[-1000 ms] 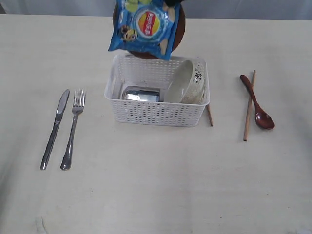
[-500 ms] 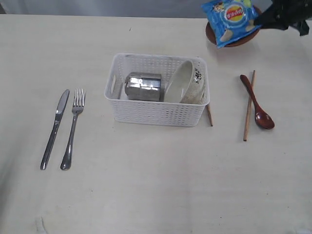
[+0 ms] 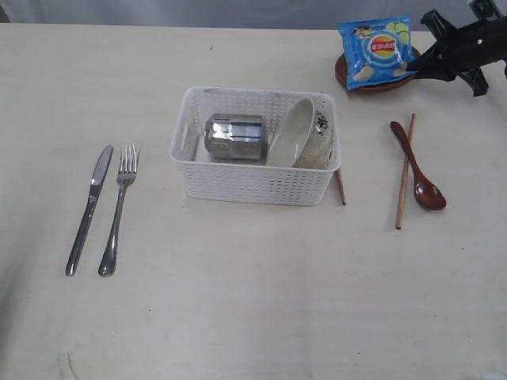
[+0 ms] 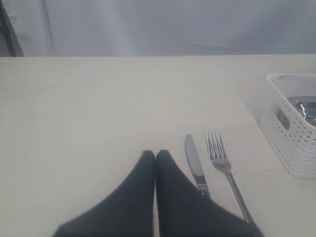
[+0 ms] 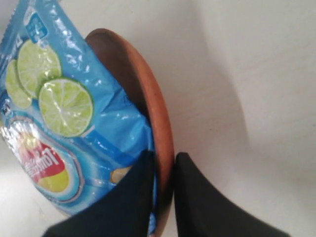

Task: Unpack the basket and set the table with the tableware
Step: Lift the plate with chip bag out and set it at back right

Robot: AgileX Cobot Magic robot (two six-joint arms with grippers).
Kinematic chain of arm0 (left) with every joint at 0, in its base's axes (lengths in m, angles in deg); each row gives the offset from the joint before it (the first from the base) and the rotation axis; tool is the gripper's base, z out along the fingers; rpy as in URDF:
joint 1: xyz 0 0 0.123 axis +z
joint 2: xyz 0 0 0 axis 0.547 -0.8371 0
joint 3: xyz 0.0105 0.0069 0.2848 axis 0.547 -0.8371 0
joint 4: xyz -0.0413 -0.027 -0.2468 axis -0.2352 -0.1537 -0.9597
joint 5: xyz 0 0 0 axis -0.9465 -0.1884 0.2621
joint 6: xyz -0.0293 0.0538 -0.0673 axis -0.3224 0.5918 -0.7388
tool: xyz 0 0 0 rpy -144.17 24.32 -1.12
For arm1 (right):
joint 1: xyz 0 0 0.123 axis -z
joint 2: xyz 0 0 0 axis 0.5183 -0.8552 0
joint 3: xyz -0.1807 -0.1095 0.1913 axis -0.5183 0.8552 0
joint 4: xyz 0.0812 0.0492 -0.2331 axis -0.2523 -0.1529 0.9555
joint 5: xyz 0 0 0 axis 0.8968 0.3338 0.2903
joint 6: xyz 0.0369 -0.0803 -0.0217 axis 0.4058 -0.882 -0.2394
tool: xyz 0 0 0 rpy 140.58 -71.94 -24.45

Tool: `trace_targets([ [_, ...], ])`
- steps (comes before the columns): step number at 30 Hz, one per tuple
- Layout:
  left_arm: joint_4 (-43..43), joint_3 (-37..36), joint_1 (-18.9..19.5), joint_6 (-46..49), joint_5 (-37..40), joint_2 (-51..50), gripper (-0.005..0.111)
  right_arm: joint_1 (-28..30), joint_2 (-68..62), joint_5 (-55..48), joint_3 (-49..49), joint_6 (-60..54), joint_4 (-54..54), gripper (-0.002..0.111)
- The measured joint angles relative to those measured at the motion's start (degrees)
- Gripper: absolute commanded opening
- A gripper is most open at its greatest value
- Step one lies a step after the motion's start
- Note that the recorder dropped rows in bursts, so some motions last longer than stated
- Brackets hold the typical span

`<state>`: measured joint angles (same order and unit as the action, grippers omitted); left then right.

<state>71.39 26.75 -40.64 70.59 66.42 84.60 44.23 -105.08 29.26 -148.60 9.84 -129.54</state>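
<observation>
Matt, pale worktop point(image 3: 238, 301) with faint grain. White perforated plastic basket point(image 3: 253, 184). Shiny steel cup point(image 3: 234, 136), knife point(image 3: 89, 207) and fork point(image 3: 117, 214). Glossy bowl point(image 3: 305, 134), perhaps ceramic. Polished reddish wooden spoon point(image 3: 420, 170); plain wooden chopsticks point(image 3: 405, 172). Smooth brown plate point(image 3: 380, 84). Crinkly, glossy bag point(image 3: 379, 49).

Table point(image 3: 238, 301) carries knife point(image 4: 196, 165) and fork point(image 4: 227, 170) just beside the left gripper point(image 4: 155, 155), basket point(image 3: 255, 180) beyond them, spoon point(image 3: 418, 170) and chopstick point(image 3: 405, 170) near the right gripper point(image 3: 418, 70); unclear whether its pinched plate point(image 3: 372, 85) touches down.

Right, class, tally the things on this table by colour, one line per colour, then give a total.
Silver: 3 (knife, fork, cup)
Brown: 4 (spoon, chopstick by the spoon, half-hidden chopstick, plate)
White: 2 (basket, bowl)
Blue: 1 (chips bag)
Total: 10
</observation>
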Motion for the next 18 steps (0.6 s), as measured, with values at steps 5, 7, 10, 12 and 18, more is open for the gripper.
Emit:
trace_targets([
  [5, 0.0, 0.0, 0.0, 0.0, 0.0, 0.0, 0.0, 0.1, 0.0, 0.0, -0.3, 0.0, 1.5, 0.033],
  [7, 0.0, 0.0, 0.0, 0.0, 0.0, 0.0, 0.0, 0.3, 0.0, 0.0, -0.5, 0.0, 2.3, 0.046],
  [10, 0.0, 0.0, 0.0, 0.0, 0.0, 0.0, 0.0, 0.6, 0.0, -0.3, -1.3, -0.1, 3.0, 0.054],
  [12, 0.0, 0.0, 0.0, 0.0, 0.0, 0.0, 0.0, 0.9, 0.0, -1.4, -2.6, -0.4, 3.1, 0.053],
  [18, 0.0, 0.0, 0.0, 0.0, 0.0, 0.0, 0.0, 1.9, 0.3, -10.2, -10.6, -0.6, 3.1, 0.053],
])
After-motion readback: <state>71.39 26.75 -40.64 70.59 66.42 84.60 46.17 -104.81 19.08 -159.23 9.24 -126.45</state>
